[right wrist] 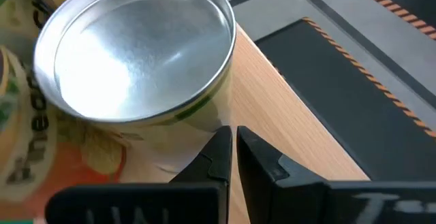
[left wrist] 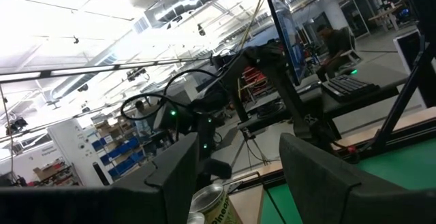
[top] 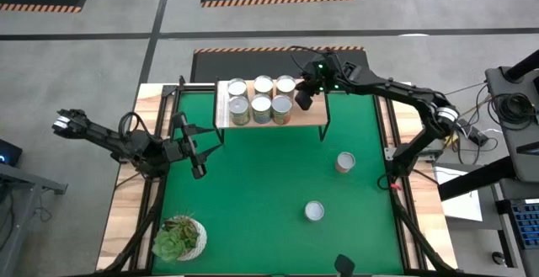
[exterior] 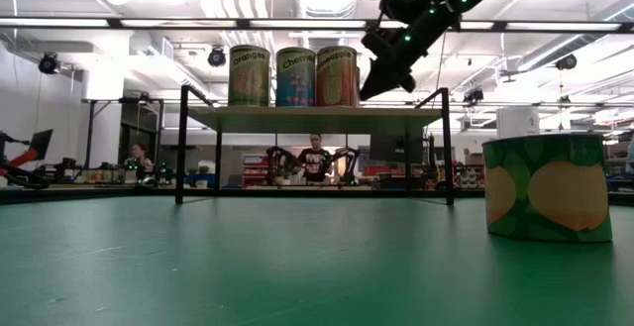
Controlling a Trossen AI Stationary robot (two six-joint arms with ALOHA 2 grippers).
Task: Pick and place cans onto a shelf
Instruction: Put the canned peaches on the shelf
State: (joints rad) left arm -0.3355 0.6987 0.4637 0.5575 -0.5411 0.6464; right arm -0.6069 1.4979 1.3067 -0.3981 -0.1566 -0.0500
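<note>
Cans [top: 261, 98] stand six together on the shelf [top: 312, 115], in two rows of three toward its end nearest the left arm, the rest of the board bare. In the low view their labels show side by side on the shelf top, which rests on thin black legs above the green bench [top: 253, 193]. Two more cans stand on the bench away from the shelf: one can [top: 344, 162] a little way in front of the shelf's bare end, another can [top: 314, 211] farther out from the shelf, well apart from the first. A potted succulent [top: 178, 237] sits at the bench corner farthest from the shelf on the left arm's side.

Above the shelf, the right gripper [top: 301, 97] hangs just beside the back-row can nearest the bare end, its jaws closed together on nothing; the right wrist view shows the two tips meeting next to that can's silver top [right wrist: 139, 50], over the wood.

Beside the shelf's can-filled end, the left gripper [top: 197, 146] waits over the bench edge, jaws partly open and empty.
</note>
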